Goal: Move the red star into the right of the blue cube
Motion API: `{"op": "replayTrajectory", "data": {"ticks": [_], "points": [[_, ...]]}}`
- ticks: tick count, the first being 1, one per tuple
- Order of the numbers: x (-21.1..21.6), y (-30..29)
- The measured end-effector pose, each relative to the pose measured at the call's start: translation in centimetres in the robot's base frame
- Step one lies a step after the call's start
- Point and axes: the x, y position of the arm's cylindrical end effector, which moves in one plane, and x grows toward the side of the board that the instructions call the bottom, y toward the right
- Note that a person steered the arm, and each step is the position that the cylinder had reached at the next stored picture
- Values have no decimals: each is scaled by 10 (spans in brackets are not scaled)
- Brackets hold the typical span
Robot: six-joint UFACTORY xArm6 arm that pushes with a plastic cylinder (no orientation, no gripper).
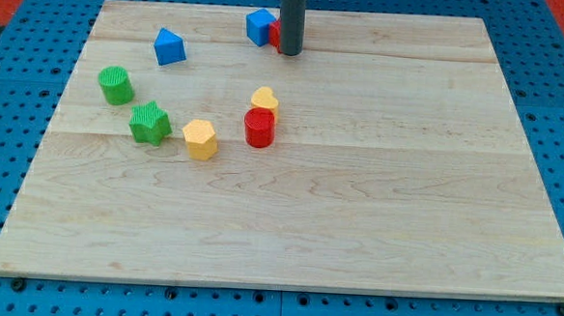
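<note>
The blue cube (pixel 260 26) sits near the board's top edge, a little left of centre. A red block, most likely the red star (pixel 275 36), touches the cube's right side; only a thin sliver of it shows. My rod comes down from the view's top, and my tip (pixel 289 52) stands in front of that red block and hides most of it.
A red cylinder (pixel 259 128) and a yellow block (pixel 264 100) stand at mid-board. A yellow hexagon-like block (pixel 200 139), a green star (pixel 149 123), a green cylinder (pixel 116 84) and a blue block (pixel 170 47) lie to the left. The wooden board (pixel 406 184) rests on blue pegboard.
</note>
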Motion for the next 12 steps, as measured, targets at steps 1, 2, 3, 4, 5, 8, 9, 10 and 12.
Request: {"op": "replayTrajectory", "data": {"ticks": [1,2,3,4,5,8,9,10,12], "points": [[-33,15],[-63,47],[-77,1],[-77,-39],[-78,-86],[-76,41],[-59,68],[-42,20],[-57,-60]]}}
